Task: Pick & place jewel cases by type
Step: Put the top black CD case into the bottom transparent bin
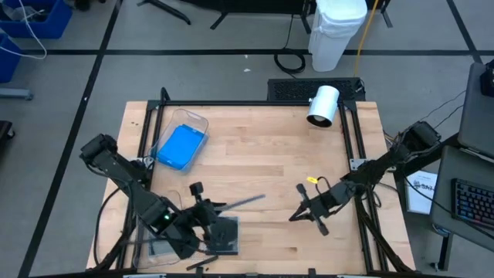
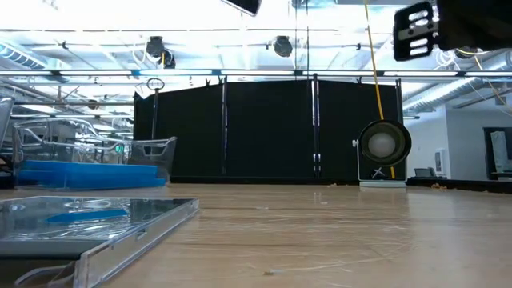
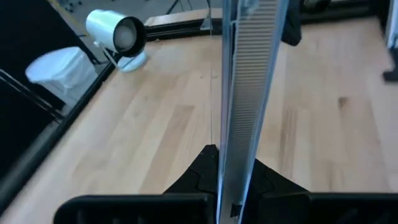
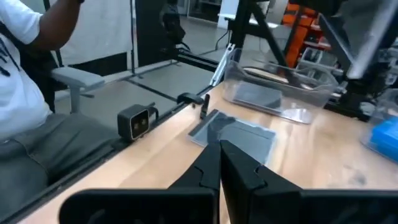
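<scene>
Left gripper (image 1: 207, 208), jaws clenched on 1 clear jewel case (image 3: 245, 93) held edge-up above the table's near-left area. It should probably be lowered flat into the near-left bin (image 4: 273, 87). Right gripper (image 1: 302, 212) waits clenched, empty; blue cases (image 1: 181, 147) fill the far bin (image 1: 202, 120).

Scene is evenly lit from overhead. Ceiling strip lights (image 2: 240, 32) are blown out to white glare in the low view. Only soft, short shadows are cast on the tabletop (image 1: 262, 154). The near clear case (image 2: 88, 224) is fairly sharp in the low view. The held case (image 3: 245, 93) is fairly sharp in the left wrist view. Right wrist background is soft.
</scene>
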You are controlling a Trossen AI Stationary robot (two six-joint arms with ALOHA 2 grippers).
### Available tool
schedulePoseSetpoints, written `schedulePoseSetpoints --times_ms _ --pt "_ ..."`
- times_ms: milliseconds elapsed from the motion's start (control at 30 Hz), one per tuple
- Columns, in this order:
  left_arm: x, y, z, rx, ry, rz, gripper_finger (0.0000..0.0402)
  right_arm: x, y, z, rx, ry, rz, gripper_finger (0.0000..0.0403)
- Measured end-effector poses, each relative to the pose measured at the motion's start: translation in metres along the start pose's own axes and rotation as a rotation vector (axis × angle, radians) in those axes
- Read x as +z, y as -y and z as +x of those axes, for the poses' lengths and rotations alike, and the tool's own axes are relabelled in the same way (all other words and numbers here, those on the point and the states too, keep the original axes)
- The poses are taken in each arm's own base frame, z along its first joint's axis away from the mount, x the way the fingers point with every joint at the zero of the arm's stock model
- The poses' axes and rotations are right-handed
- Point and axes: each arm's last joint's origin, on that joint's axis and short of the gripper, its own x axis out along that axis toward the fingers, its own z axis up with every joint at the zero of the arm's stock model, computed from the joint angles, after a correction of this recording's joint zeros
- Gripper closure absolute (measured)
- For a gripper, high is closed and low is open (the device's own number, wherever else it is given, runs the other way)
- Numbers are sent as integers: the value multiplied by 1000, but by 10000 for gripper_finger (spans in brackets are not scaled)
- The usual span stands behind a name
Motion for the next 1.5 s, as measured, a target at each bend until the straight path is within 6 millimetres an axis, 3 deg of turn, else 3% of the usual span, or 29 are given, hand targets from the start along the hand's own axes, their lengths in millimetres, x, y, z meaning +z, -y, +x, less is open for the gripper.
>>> schedulePoseSetpoints --times_ms 333,433,600,833,1000,1200,1367,1500 --pt "-23 -44 -17 -106 200 -159 380 -28 20 -69 -124 162 89 403" --pt "-36 -56 -17 -120 258 -173 380 -18 25 -78 -153 263 112 403" --pt "-64 -76 -9 -129 302 -274 380 -18 27 -84 -159 237 112 403" --pt "-105 -89 11 -160 333 -367 380 -20 29 -85 -176 208 83 403" --pt "-118 -93 21 -226 381 -405 380 -22 35 -86 -219 195 101 403" --pt "-119 -94 29 -302 452 -272 380 -22 37 -86 -230 199 119 403" --pt "-107 -92 33 -390 604 -31 380 -22 37 -86 -231 200 130 403" --pt "-106 -90 38 -365 684 228 380 -22 37 -86 -230 201 150 403"
